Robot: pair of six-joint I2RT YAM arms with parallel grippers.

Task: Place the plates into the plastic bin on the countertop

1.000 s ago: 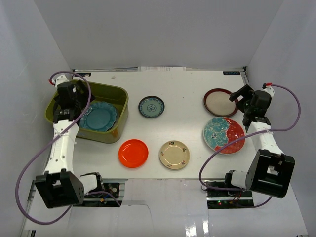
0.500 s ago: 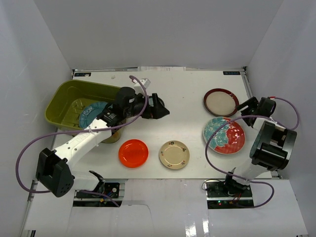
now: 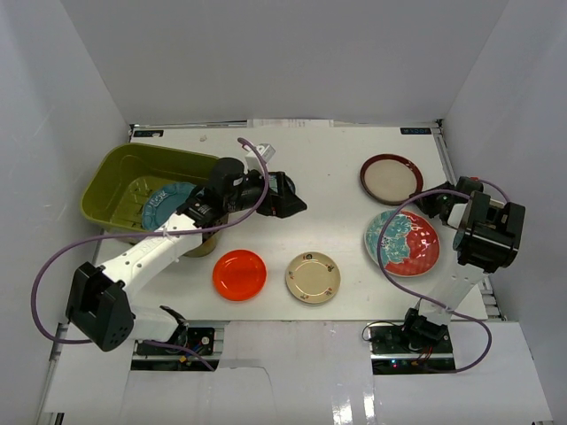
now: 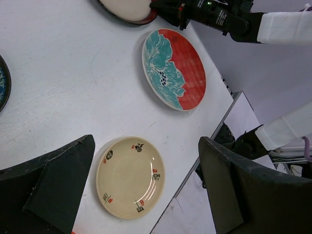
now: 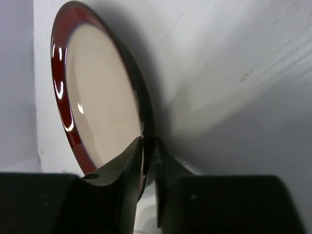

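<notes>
The right hand is clamped on the maroon-rimmed plate; the plastic bin is found well apart at nine o'clock.

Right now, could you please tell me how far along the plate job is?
Done: a teal plate lies in the plastic bin. In hand: the right gripper pinches the rim of the maroon-rimmed plate; the left gripper hangs open, empty. Left on the countertop: the red-teal plate, orange-red plate, cream-yellow plate and a small teal plate.
</notes>
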